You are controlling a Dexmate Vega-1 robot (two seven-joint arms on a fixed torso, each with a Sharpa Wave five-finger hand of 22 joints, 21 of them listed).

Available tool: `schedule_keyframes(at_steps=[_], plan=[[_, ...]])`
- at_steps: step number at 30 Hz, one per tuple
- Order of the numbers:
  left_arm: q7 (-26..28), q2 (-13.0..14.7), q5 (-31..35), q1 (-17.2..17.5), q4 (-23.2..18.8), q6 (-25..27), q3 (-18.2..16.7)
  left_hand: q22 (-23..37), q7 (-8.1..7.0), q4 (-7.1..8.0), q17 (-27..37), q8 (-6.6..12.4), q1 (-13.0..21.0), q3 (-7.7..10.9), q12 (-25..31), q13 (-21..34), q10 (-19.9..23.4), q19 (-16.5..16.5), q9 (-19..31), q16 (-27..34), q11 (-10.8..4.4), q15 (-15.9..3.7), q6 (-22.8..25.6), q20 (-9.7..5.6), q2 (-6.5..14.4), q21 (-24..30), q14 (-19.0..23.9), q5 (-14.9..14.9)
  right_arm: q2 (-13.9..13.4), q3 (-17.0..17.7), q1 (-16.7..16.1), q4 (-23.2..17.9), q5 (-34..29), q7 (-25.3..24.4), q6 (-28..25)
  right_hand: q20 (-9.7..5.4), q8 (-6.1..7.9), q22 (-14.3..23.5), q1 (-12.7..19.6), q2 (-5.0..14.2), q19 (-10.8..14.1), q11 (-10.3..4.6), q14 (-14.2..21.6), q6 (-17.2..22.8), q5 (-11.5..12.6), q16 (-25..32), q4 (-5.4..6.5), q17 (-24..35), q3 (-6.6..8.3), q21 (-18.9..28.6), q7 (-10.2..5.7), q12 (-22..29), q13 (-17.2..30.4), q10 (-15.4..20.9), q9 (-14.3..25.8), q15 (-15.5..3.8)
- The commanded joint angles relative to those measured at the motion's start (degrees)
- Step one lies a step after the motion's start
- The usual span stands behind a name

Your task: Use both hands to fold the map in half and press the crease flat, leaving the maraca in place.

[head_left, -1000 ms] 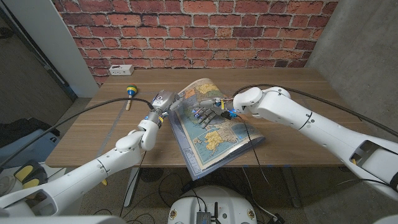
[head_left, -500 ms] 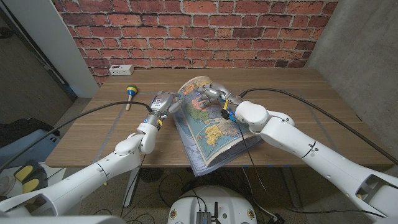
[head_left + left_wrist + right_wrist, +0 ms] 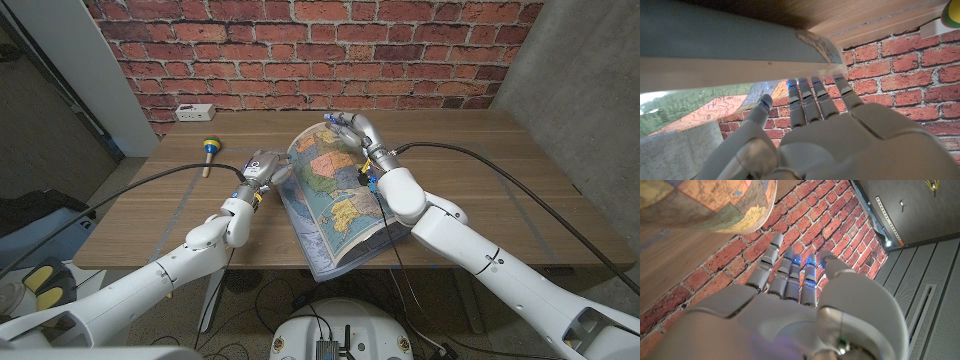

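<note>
1. The wooden table (image 3: pixel 480 180) spans your head view, smooth planks with a brick wall (image 3: pixel 300 50) behind; both wrist views show the same rough red brick close up, and your right wrist view alone picks up a grey perforated panel.
2. The map (image 3: pixel 335 200) lies in the middle of the table, a large printed sheet with coloured regions. Its far part stands curled up in a rounded hump, while the near part lies flat toward the table's front edge. Your left wrist view shows its printed face and pale border from the side, which the head view does not.
3. Your right hand (image 3: pixel 355 130) hovers above the map's far part, fingers stretched out and close together, clear of the paper. A second ago this hand was lower, over the middle of the map.
4. Your left hand (image 3: pixel 262 168) is at the map's left edge, as before. In its wrist view the fingers (image 3: pixel 805 102) reach straight out beside the sheet; a grip cannot be made out.
5. The maraca (image 3: pixel 209 150), yellow-green head on a wooden handle, lies well apart to the left, unmoved.
6. A small white box (image 3: pixel 194 110) rests by the wall.
</note>
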Motion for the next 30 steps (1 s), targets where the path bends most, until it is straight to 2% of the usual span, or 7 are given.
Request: schedule_keyframes(at_steps=[1,3,8,14,19,26,30], plan=[[-0.2,0.1,-0.1,0.1,-0.4,0.1,0.0,0.2,0.04,0.05,0.0,-0.04,-0.2,-0.27,0.1,0.0,-0.1,-0.3,0.1,0.4,0.19,-1.48,-0.4,-0.10,-0.3,0.0,-0.4,-0.1,2.2,-1.1,3.0,1.0,-9.2,-2.4,-12.9,0.42,-0.02,0.0,-2.0,-0.64,-0.7,0.74,-0.9,0.3,-0.4,0.0,2.23,0.0,-1.23,-0.6,0.03,0.3,0.1,0.5,0.2,0.46],[-0.2,0.2,-0.3,0.3,-0.6,0.2,-0.2,0.2,-0.05,0.07,0.0,-0.03,-0.2,-0.29,0.1,0.0,-0.1,-0.3,0.1,0.4,0.21,-1.51,-0.5,-0.11,-0.3,0.0,-0.3,-0.1,2.0,-0.8,3.4,3.3,-8.7,-1.9,-9.5,0.86,0.57,-0.1,-7.3,-0.66,-1.1,1.64,-1.0,2.4,-0.6,0.1,6.06,-0.9,-3.23,-1.2,0.03,0.9,0.0,2.4,0.3,1.83],[0.0,0.4,-0.4,0.8,-1.1,0.6,-0.5,0.2,-0.01,0.10,0.0,0.10,-0.3,-0.33,0.2,0.0,-0.1,-0.3,0.1,0.6,0.26,-1.52,-0.5,-0.12,-0.3,-0.1,-0.2,-0.1,2.2,-2.3,6.1,6.1,-11.3,-0.8,-12.1,1.97,0.52,-0.2,-10.6,-0.68,-1.2,2.43,-0.5,3.2,-0.8,0.2,8.33,-1.6,-4.19,-1.6,0.76,1.1,-0.2,3.7,0.2,2.36],[0.4,0.6,-0.4,1.3,-1.5,0.9,-0.8,0.2,0.01,0.12,-0.1,0.19,-0.4,-0.35,0.3,0.0,0.0,-0.3,0.1,0.7,0.24,-1.49,-0.6,-0.20,-0.2,-0.1,0.0,-0.1,3.2,-5.0,9.9,8.3,-14.4,1.9,-20.6,1.59,0.32,-0.3,-11.4,0.09,-2.0,1.89,-1.6,3.4,-0.5,-0.5,9.01,-2.5,-3.56,-2.2,0.14,0.8,-0.3,3.6,0.0,1.23],[0.8,0.7,-0.5,1.7,-1.7,0.8,-1.0,0.2,0.08,0.15,-0.1,0.25,-0.4,-0.37,0.4,-0.1,0.1,-0.2,0.1,0.8,0.16,-1.58,-0.6,-0.30,-0.2,-0.1,0.0,-0.1,3.5,-7.5,13.4,10.0,-15.2,5.9,-27.2,0.71,-0.60,-0.3,-9.5,0.59,-3.2,0.05,-4.0,1.7,0.2,-1.2,7.50,-4.3,-0.85,-3.1,-0.96,-0.1,-0.5,1.6,-0.1,-0.91],[1.2,0.7,-0.6,1.8,-1.6,0.7,-1.2,0.2,0.09,0.17,-0.1,0.33,-0.5,-0.39,0.5,-0.1,0.1,-0.1,0.1,0.8,0.19,-1.58,-0.7,-0.26,-0.2,-0.1,0.1,-0.1,3.1,-13.6,19.3,11.9,-17.2,12.7,-35.6,0.12,-1.15,-0.3,-8.8,0.32,-4.4,-1.23,-6.2,-0.4,0.2,-1.1,6.79,-4.8,-0.39,-3.9,-2.04,-0.7,-0.6,-0.3,-0.1,-1.53],[1.5,0.8,-0.8,2.1,-1.7,0.8,-1.4,0.2,0.03,0.20,-0.1,0.32,-0.6,-0.41,0.5,-0.1,0.1,-0.1,0.1,0.8,0.15,-1.57,-0.8,-0.27,-0.1,-0.1,0.1,-0.1,2.6,-16.6,21.2,12.4,-18.1,14.8,-37.0,0.26,-0.99,-0.3,-8.9,0.12,-3.9,-0.61,-6.1,-0.4,0.1,-0.8,6.68,-5.0,-0.57,-3.8,-2.02,-0.3,-0.6,0.3,-0.1,-1.64]])
